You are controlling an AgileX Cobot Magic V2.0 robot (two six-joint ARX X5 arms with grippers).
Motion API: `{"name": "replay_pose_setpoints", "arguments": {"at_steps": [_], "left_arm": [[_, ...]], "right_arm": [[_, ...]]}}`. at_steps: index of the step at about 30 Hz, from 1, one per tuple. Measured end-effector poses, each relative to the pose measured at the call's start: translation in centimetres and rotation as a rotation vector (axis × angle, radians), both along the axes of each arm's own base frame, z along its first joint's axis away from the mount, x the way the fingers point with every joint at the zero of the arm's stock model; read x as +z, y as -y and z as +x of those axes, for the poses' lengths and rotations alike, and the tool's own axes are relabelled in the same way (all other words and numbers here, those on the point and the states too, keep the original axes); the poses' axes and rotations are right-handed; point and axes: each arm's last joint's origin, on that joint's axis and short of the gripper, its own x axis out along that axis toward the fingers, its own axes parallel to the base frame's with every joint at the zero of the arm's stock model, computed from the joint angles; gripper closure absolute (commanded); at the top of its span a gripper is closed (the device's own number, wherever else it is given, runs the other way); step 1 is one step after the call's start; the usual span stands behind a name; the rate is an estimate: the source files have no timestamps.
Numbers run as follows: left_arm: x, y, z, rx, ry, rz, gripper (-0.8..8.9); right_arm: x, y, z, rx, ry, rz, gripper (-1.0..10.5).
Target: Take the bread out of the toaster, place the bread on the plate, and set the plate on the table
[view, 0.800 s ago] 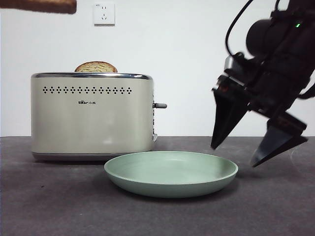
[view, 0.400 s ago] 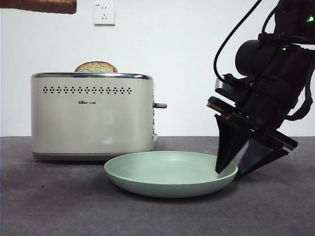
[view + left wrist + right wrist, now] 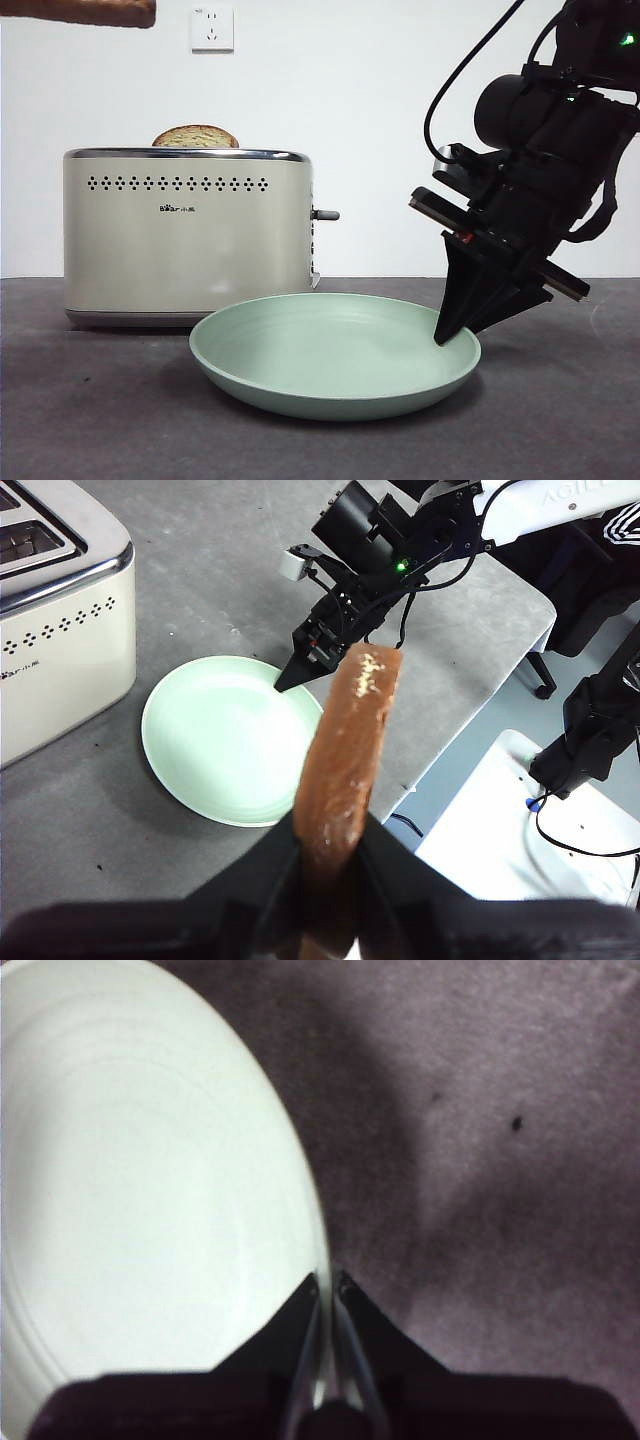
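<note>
The bread (image 3: pixel 80 12) (image 3: pixel 345 740) hangs high over the table, seen edge-on, with my left gripper (image 3: pixel 330 850) shut on its lower end. The cream toaster (image 3: pixel 185 235) (image 3: pixel 50 630) stands at the left of the front view. In front of it lies the mint-green plate (image 3: pixel 330 355) (image 3: pixel 225 740) (image 3: pixel 150 1210) on the dark table (image 3: pixel 560 420), slightly tilted. My right gripper (image 3: pixel 455 335) (image 3: pixel 328 1285) comes down from the right and is shut on the plate's right rim, with one jaw inside the rim and one outside.
A dome-topped brown slice (image 3: pixel 195 137) sticks out of the toaster's slot. The toaster's grey lever (image 3: pixel 325 214) sticks out to the right. The table's edge (image 3: pixel 470 680) runs close beyond the right arm, with a white stand and cables on the floor past it.
My right gripper dropped to the plate's right rim and shut on it. The plate slid a little to the left and tilted. The bread stayed at the top left.
</note>
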Motion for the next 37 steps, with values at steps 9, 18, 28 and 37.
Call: {"name": "replay_pose_setpoints", "arguments": {"at_steps": [9,18,28,37], "left_arm": [[0.2,0.1,0.1,-0.009,0.008,-0.028,8.21],[0.8,0.8,1.9,-0.088,-0.030,-0.166,8.21],[-1.5,3.4,8.0,-0.169,-0.231,-0.168,8.21],[-5.4,7.0,13.1,-0.218,-0.392,-0.096,8.21]], "right_arm": [[6.4,0.3,-2.5,0.013,0.171,0.051,9.6],[11.4,0.1,-6.7,0.046,0.311,0.064,9.6],[11.9,-2.6,-8.7,0.125,0.334,0.083,9.6],[12.1,-3.6,-9.3,0.133,0.338,0.103,9.6]]}}
